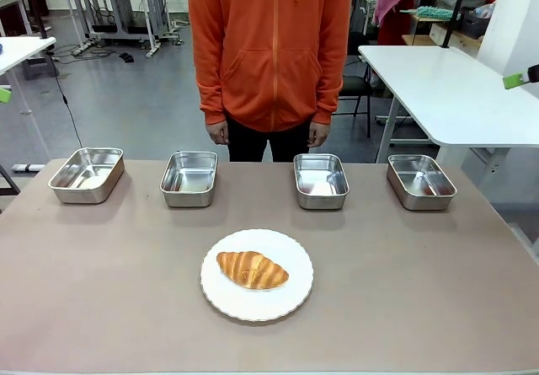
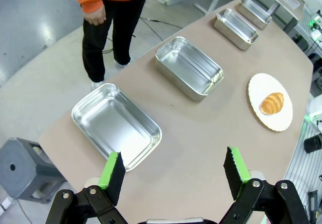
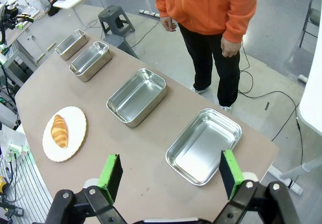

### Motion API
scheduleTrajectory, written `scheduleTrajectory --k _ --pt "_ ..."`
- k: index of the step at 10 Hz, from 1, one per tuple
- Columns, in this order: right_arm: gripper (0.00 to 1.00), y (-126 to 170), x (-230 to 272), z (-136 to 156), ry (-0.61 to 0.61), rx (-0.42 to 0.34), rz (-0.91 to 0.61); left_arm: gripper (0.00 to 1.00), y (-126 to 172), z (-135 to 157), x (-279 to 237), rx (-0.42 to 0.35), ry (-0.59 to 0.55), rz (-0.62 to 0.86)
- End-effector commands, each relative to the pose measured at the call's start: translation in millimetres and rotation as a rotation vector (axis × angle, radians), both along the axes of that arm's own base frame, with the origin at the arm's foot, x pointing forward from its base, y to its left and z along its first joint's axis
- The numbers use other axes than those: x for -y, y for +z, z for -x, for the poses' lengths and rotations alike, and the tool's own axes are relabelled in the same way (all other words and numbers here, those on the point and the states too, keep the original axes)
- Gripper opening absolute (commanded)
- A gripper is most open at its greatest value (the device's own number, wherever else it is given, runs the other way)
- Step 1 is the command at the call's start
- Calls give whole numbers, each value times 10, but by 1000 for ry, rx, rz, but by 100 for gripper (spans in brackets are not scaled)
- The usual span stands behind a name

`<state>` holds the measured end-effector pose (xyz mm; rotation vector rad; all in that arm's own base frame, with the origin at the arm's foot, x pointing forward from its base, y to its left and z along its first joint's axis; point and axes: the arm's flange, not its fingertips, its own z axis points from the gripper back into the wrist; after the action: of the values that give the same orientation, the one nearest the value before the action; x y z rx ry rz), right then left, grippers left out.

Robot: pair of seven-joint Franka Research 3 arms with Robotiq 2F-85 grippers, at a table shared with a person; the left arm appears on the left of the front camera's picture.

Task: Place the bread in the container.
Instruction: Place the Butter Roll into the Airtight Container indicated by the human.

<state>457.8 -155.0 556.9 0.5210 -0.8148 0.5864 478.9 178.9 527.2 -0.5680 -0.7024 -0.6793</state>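
Brown tabletop (image 1: 101, 291) carries a row of four matching steel pans (image 1: 321, 179); I cannot tell which one is meant. At the far side the person (image 1: 269, 46) is cut off above the shoulders. The croissant (image 1: 252, 269) lies on the white plate (image 1: 253, 308) at mid-table, well apart from the left gripper (image 2: 173, 171) and the right gripper (image 3: 170, 169). Both are spread wide and empty, each high up and off to the outer side of an end pan.
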Motion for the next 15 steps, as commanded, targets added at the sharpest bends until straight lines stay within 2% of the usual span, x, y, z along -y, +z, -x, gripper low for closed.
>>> scheduleTrajectory --k 1,15 --pt "100 9 -13 -8 -1 5 0 100 18 4 -9 5 -1 -1" --pt "100 9 -13 -8 -1 5 0 100 18 4 -9 5 -1 -1"
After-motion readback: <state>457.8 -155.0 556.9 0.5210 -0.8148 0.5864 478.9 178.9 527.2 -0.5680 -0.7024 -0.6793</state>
